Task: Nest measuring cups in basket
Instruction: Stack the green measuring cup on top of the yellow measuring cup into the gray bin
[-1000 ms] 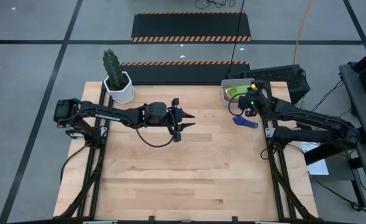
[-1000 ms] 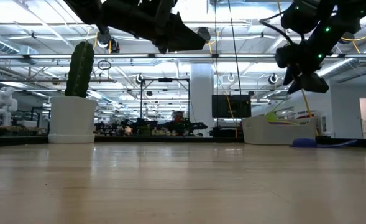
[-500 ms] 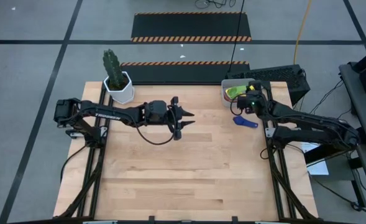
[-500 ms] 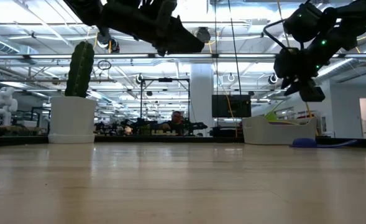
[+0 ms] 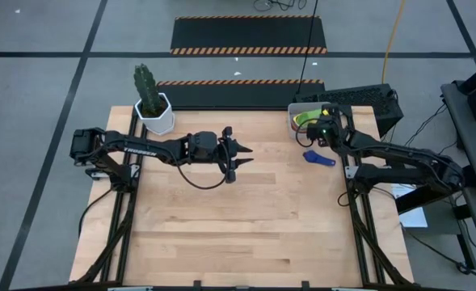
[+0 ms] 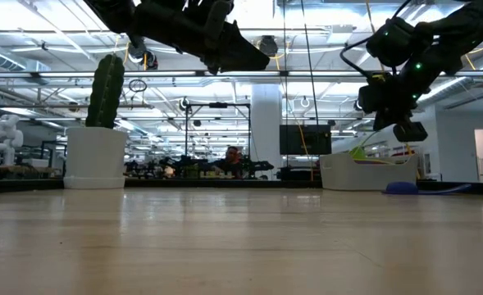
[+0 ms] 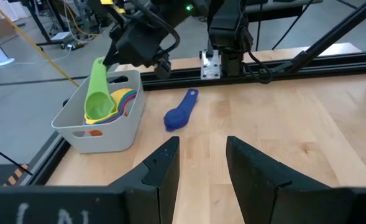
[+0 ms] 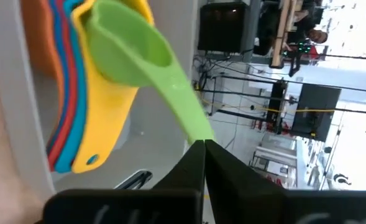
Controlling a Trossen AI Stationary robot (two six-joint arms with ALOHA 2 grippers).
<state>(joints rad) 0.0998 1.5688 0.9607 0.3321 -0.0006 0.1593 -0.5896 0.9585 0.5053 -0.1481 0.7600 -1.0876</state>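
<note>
The grey basket (image 5: 296,129) (image 7: 102,127) stands at the table's far right corner. It holds nested yellow (image 8: 108,106), light blue, red and orange cups. My right gripper (image 5: 322,127) (image 8: 199,146) hovers over the basket, shut on the green cup (image 7: 97,99) (image 8: 130,50), whose bowl is down among the stacked cups. A dark blue cup (image 5: 318,158) (image 7: 179,113) lies on the table just in front of the basket. My left gripper (image 5: 242,158) (image 7: 201,146) waits open above the table's middle. My right gripper pinches the green cup's handle near its free end (image 8: 194,132) between the two fingers. It comes from above, slanting down toward the basket. The cup hangs tilted, bowl lowest, inside the basket over the yellow cup; whether the two touch I cannot tell.
A white hexagonal pot with a cactus (image 5: 155,113) (image 6: 96,156) stands at the far left corner. The wooden table (image 5: 238,218) lies bare between the arms and toward the near edge. The right arm's base frame (image 7: 223,59) stands at the table's right side.
My right gripper has sunk a little and shifted slightly toward the far edge over the basket, and has just shut on the green cup's handle. The left arm has kept still.
</note>
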